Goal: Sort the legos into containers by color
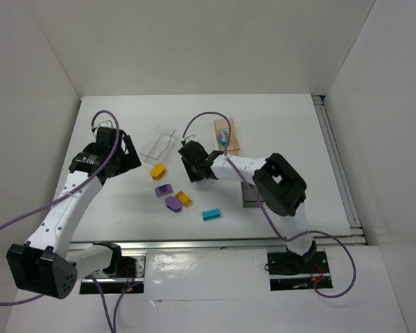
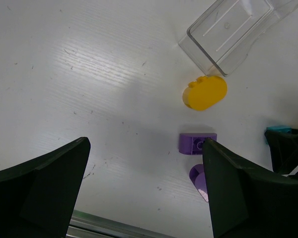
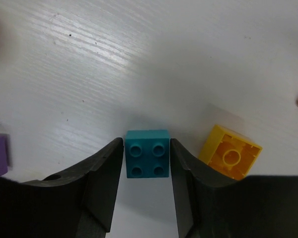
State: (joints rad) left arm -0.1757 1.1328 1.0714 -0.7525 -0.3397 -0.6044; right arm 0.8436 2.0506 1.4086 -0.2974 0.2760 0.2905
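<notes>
One teal brick [image 3: 147,153] pinched in right fingers [image 3: 102,188], one yellow brick [image 3: 231,158] beside, left fingers [image 2: 39,188] spread.

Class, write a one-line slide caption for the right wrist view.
Right end effector clamps a teal four-stud brick, a yellow brick lying alongside on the white table.

My white worktop [image 1: 277,118] carries a clear tub [image 1: 157,142] and a tan tub [image 1: 227,134] toward the back, with a rounded yellow brick [image 1: 157,170], a square purple brick [image 1: 164,189], a rounded purple brick [image 1: 172,203], a small yellow brick [image 1: 184,199] and a cyan brick [image 1: 211,214] lying loose nearer the front.
</notes>
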